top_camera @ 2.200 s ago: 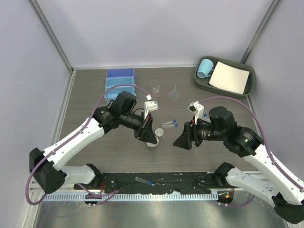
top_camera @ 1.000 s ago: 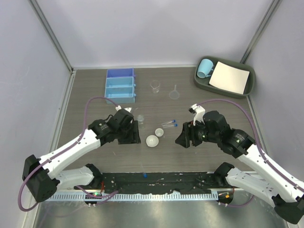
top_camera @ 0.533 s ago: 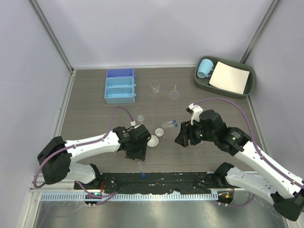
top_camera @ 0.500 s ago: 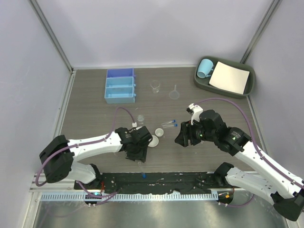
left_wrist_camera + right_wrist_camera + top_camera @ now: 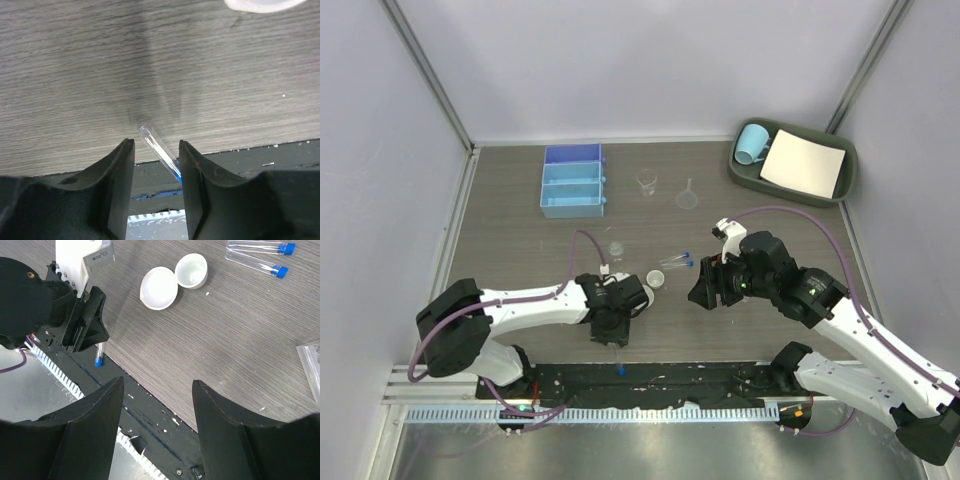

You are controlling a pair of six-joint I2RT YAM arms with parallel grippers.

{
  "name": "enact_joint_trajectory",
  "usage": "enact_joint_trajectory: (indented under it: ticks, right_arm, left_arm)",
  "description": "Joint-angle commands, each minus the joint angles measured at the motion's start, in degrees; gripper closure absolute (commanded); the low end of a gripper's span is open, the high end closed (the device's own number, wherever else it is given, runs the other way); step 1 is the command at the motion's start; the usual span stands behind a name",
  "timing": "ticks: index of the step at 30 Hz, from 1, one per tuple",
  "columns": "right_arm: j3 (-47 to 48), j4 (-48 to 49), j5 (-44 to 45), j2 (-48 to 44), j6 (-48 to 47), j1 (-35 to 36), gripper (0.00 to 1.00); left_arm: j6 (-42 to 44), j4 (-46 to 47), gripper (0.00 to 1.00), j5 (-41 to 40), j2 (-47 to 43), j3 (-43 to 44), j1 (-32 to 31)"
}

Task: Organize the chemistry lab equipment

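One blue-capped tube (image 5: 161,155) lies between the spread fingers (image 5: 120,170) of the left end effector (image 5: 155,145), so pickup seems in hand; next they must pinch it, while the right end effector (image 5: 155,390) hovers spread.

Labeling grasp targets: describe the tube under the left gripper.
At the near edge of the table, where wood meets the black strip, a clear tube lies between the left gripper's open jaws. Unlike the pair of tubes mid-table, it lies alone, blue cap over the strip.
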Motion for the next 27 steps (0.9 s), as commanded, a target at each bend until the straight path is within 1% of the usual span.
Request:
enact_joint_trajectory:
  ticks: [1,9,12,14,18,21,25,27]
  right_arm:
    - [0.79,2.28,0.46,-0.22,-0.49,0.52,0.38]
    - [0.79,1.93,0.46,-0.49,-0.40,0.69,0.38]
    - [0.71,1.93,0.37,-0.31,-0.49,0.87,0.38]
    - [0.70,2.02,0.46,-0.22,-0.40,0.87,0.38]
    - [0.62,1.93,0.63,-0.49,-0.32,1.04,0.38]
    - [0.70,1.93,0.72,-0.58,-0.23,1.13,0.38]
    - [0.88,1.84,0.90,-0.66,0.12,1.22,0.38]
    - [0.79,1.67,0.90,-0.75,0.12,1.31,0.38]
  left_arm:
    - [-4.12,1.23,0.57,-2.15,2.09,1.23,-0.17]
    - [-6.84,0.70,0.59,-3.47,2.01,0.97,-0.17]
    - [-8.25,1.14,0.59,-3.38,0.78,-0.35,-0.17]
    - [-9.21,2.10,0.62,-2.94,-0.10,-2.11,-0.26]
    - [-11.24,4.21,0.63,-2.06,-1.51,-5.36,-0.34]
    - [-12.56,5.01,0.66,-2.06,-2.04,-6.51,-0.61]
    - [-13.96,5.71,0.74,-2.50,-1.77,-6.95,-1.48]
    - [-14.31,5.80,0.76,-2.59,-1.51,-6.77,-1.84]
